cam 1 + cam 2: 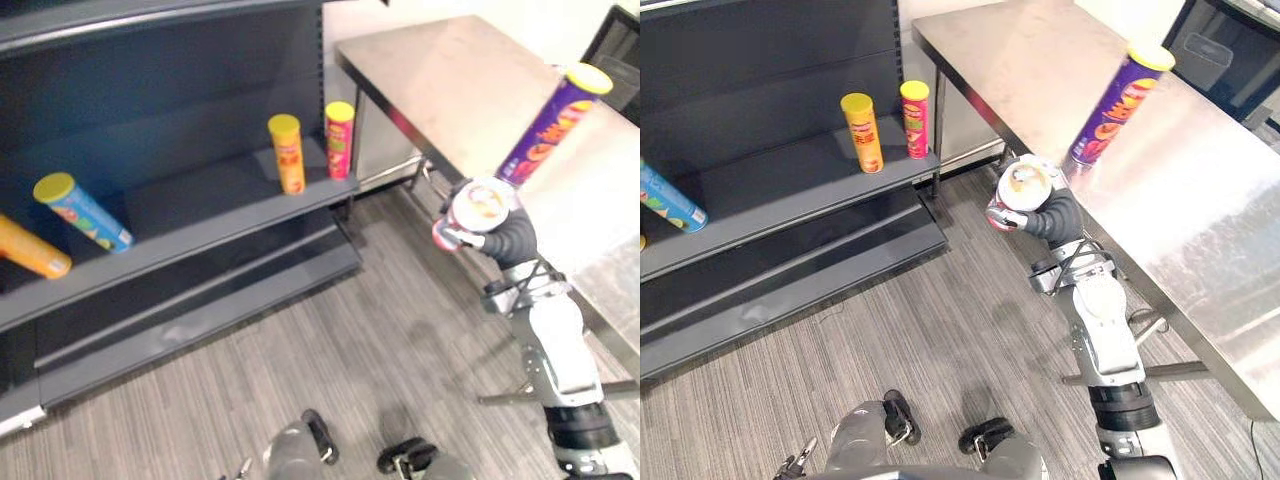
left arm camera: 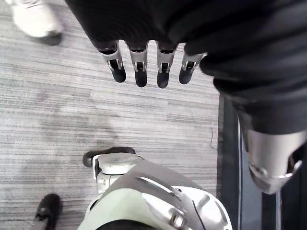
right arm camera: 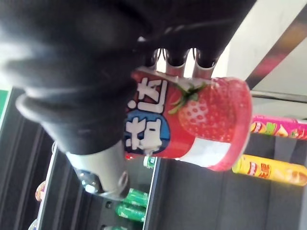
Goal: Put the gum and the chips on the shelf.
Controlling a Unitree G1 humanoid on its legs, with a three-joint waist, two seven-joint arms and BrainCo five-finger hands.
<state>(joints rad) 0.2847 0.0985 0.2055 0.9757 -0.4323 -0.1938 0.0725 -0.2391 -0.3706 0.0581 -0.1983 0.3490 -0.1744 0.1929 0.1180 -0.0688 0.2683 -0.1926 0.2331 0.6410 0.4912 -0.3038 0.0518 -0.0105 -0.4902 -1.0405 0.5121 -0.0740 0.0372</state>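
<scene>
In the left eye view the right hand [image 1: 503, 238] is raised off the right end of the shelf [image 1: 200, 215], well clear of its boards. Its fingers are wrapped round the gum canister [image 1: 476, 212], whose silvery end faces up toward the camera. The purple chips can [image 1: 552, 128] stands tilted on the steel table [image 1: 450, 80], farther from the shelf than the hand and just beyond it, not touching it.

On the shelf's middle board, a yellow can [image 1: 287, 153] and a red can [image 1: 339, 140] stand upright side by side at the right end. A blue can [image 1: 83, 212] and an orange can [image 1: 32, 250] stand upright toward the left end.

The right eye view shows the same layout, with the gum in the hand over the striped floor [image 1: 940, 330] in front of the shelf's right end.

In the left wrist view the left hand [image 2: 140, 67] hangs over the floor, fingers straight and loose, with nothing in them. A person's pale shoe [image 2: 32, 19] stands on the floor off to the side of the hand.

In the right wrist view the fingers [image 3: 176, 58] and thumb curl tightly round the gum canister, red with a strawberry on it and a pink lid. Past it, the red and yellow cans stand on the shelf.
</scene>
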